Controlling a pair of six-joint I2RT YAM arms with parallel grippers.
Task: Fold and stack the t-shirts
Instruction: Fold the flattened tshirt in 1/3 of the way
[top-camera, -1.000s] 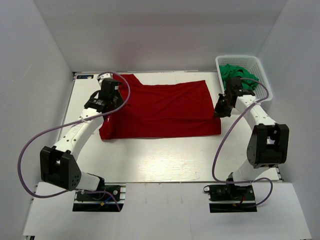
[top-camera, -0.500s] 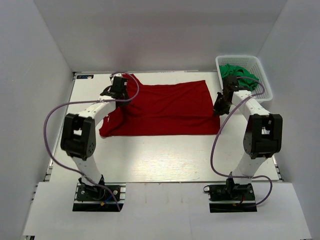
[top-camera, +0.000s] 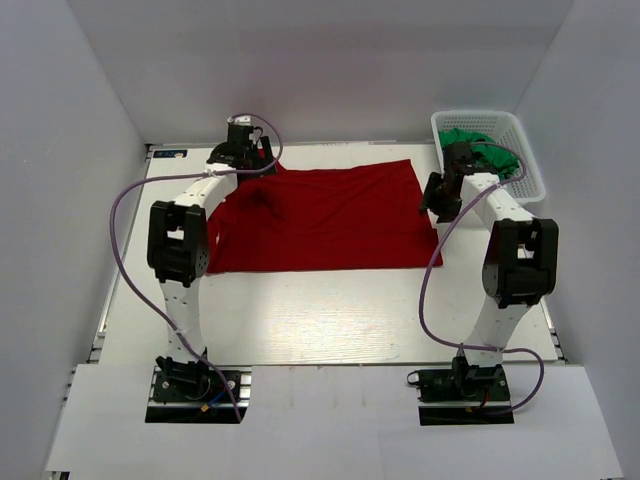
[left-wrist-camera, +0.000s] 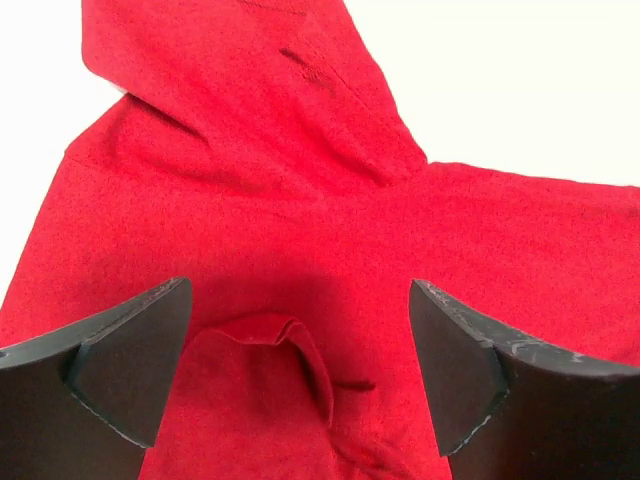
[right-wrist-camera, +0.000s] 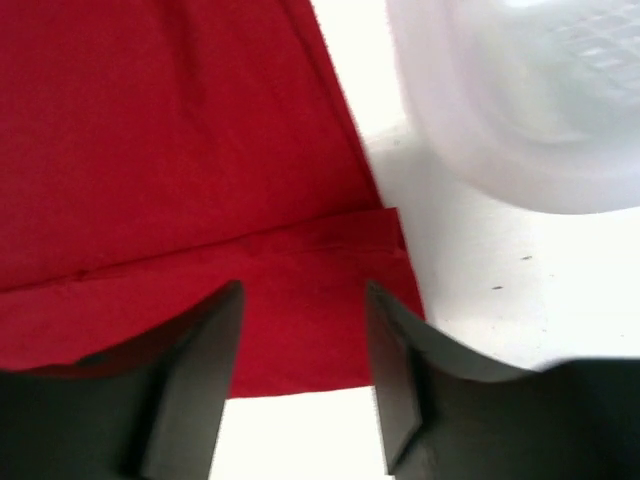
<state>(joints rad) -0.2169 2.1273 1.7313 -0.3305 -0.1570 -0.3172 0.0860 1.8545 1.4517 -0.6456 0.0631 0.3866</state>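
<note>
A deep red t-shirt (top-camera: 330, 215) lies spread flat across the far half of the white table. My left gripper (top-camera: 258, 168) hovers open over its far left corner. In the left wrist view, its gripper (left-wrist-camera: 300, 370) stands wide, with a small raised fold of the red t-shirt (left-wrist-camera: 285, 345) between the fingers, free of both. My right gripper (top-camera: 434, 198) is open above the shirt's right edge. The right wrist view shows that gripper (right-wrist-camera: 300, 345) over the red t-shirt's (right-wrist-camera: 180, 140) folded corner, holding nothing. Green t-shirts (top-camera: 478, 145) lie bunched in the basket.
A white lattice basket (top-camera: 478, 115) stands at the far right corner, close to my right wrist, and shows blurred in the right wrist view (right-wrist-camera: 520, 100). Bare white table (top-camera: 330, 310) stretches from the shirt to the arm bases. Grey walls enclose the table.
Both grippers have gone from shut to open and let go of the red shirt. The left arm has carried the shirt's left part toward the far edge; the right moved much less.
</note>
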